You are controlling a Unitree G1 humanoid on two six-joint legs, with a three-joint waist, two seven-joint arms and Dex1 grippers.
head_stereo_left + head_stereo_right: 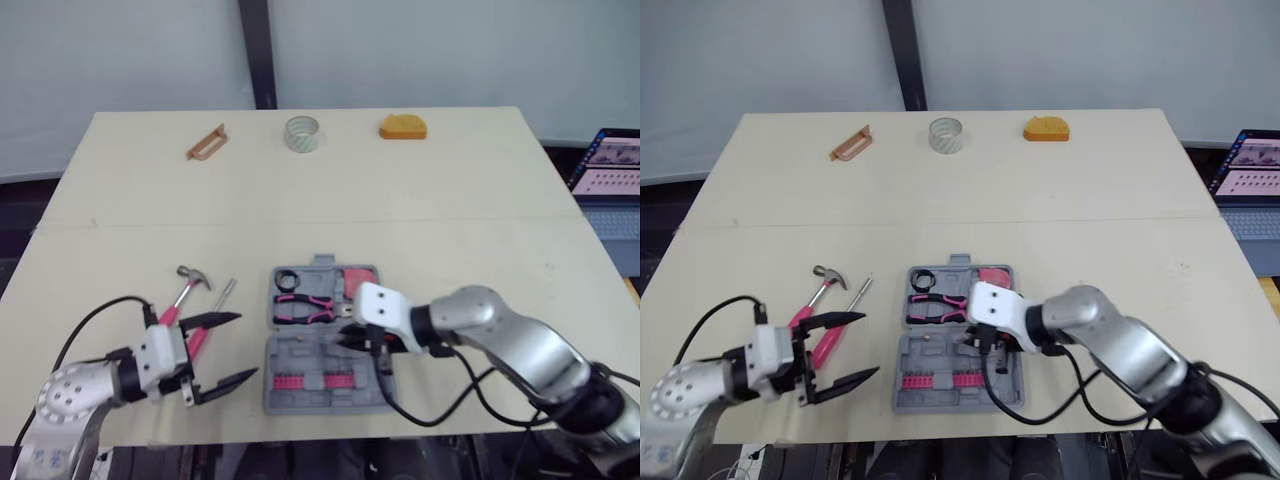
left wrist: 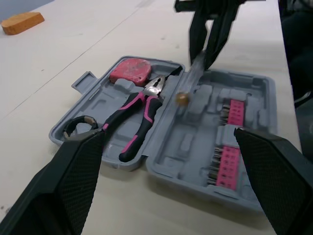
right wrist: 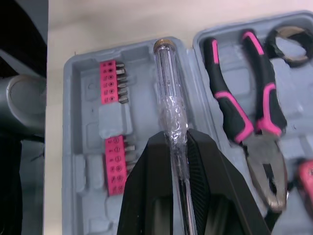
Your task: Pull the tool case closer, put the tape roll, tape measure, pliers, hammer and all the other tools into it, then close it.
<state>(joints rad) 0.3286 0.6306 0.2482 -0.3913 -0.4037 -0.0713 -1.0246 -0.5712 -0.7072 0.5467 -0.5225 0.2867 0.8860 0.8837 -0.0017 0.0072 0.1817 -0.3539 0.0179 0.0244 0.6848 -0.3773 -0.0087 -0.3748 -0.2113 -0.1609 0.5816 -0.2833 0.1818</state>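
On the robot's left, the left gripper hangs just over the pale counter with its black fingers wide apart and empty. Just ahead of it lie the pink-handled steel claw hammer and a slim metal screwdriver, both on the counter with their long axes running away from the robot and leaning slightly right. These two are plainly the left arm's to fetch. At the middle sits the open grey plastic tool case, its far half already holding a black tape ring, pink-and-black pliers and a red tape measure. Over its near half, just beside the hinge, the right gripper is clamped on a clear-handled tester screwdriver with a brass cap. The tester runs along the fingers, roughly parallel to the hinge and beside the pink bit rows, with its cap end tilted down toward the tray. Seating it likely calls for lowering along that same line. Far back rest a brown flat tool, a translucent tape roll and an orange block.
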